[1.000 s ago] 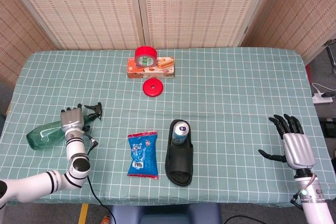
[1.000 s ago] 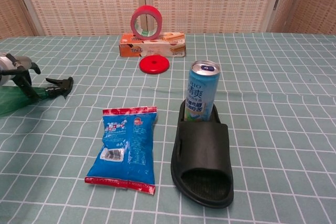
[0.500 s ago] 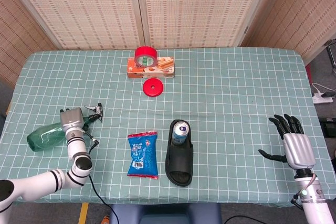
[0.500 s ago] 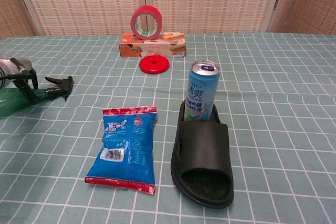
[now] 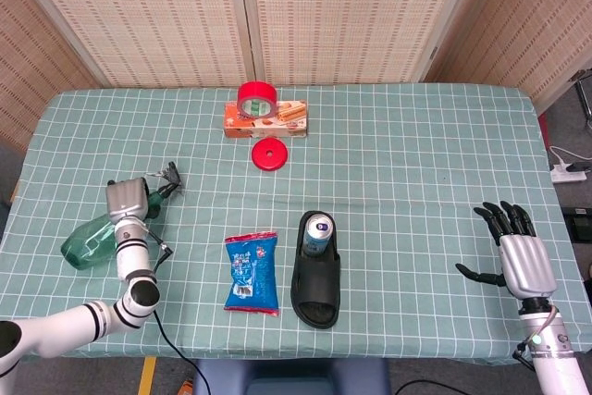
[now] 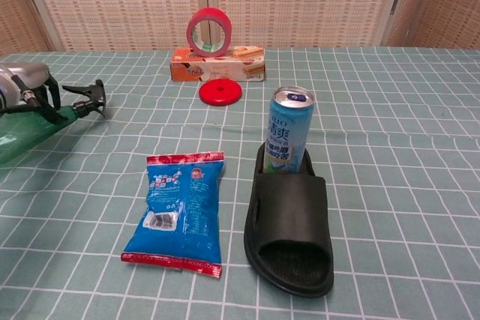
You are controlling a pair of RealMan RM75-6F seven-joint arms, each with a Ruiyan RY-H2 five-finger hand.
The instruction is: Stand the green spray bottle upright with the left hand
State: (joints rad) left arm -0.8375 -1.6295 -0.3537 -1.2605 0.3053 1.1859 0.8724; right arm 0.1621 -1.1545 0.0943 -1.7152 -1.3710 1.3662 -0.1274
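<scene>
The green spray bottle (image 5: 91, 243) is at the table's left side, tilted, with its black nozzle (image 5: 166, 182) lifted off the cloth and its base still low. My left hand (image 5: 127, 203) grips its neck; in the chest view the left hand (image 6: 22, 94) shows at the left edge, its fingers wrapped over the bottle (image 6: 30, 131) just behind the trigger head (image 6: 86, 95). My right hand (image 5: 513, 249) is held open above the table's right edge, far from the bottle, holding nothing.
A blue snack bag (image 5: 252, 272) lies right of the bottle. A drink can (image 5: 317, 232) stands in a black slipper (image 5: 317, 282). A red tape roll (image 5: 256, 97) sits on an orange box (image 5: 266, 118), with a red lid (image 5: 269, 154) in front.
My left hand has closed on the bottle's neck and raised the nozzle end, so the bottle has tipped from lying flat to tilted. The right hand has not moved.
</scene>
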